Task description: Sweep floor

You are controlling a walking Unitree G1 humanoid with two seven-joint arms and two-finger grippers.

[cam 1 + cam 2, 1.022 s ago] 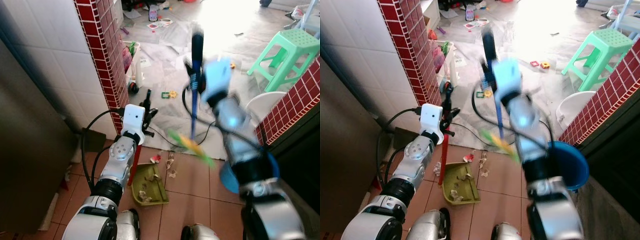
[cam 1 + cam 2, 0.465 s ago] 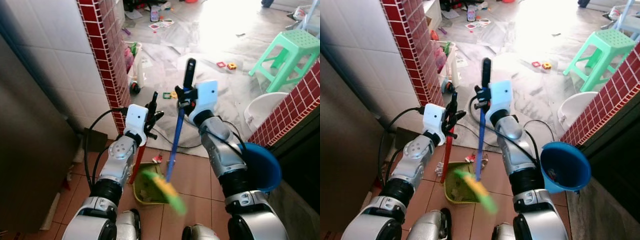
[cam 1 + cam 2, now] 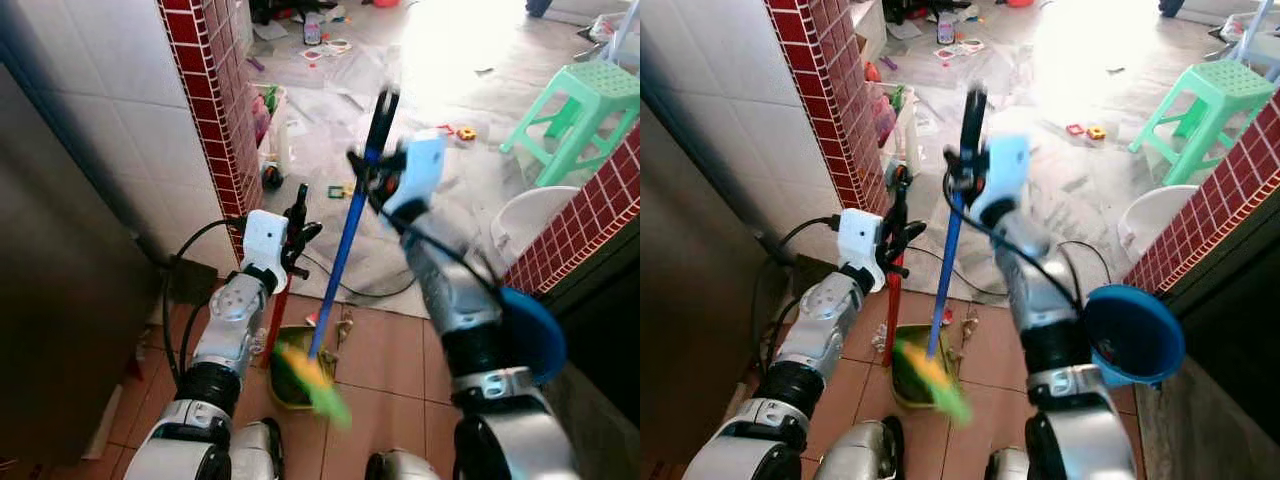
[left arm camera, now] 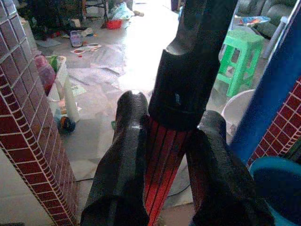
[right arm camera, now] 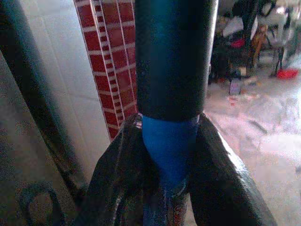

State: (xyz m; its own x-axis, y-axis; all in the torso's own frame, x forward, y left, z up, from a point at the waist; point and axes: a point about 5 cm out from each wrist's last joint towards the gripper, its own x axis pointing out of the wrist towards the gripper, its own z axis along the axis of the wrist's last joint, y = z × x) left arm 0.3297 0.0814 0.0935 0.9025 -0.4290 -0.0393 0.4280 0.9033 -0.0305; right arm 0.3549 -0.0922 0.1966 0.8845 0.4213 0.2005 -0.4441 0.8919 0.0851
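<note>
sweeping scraps into the dustpan [image 3: 290, 385]: right gripper [image 3: 372, 182] clamps broom [image 3: 345, 255], left gripper [image 3: 296, 238] clamps the pan handle [image 3: 275, 320]; next, stroke from 1 o'clock.

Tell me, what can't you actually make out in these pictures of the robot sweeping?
- Broom head: a yellow-green motion smear in both eye views, so its bristles can't be made out.
- Dustpan: mostly hidden behind that smear; its contents can't be seen.
- Right gripper: blurred in the eye views.
- Scraps on the tiles: too small to identify.
</note>
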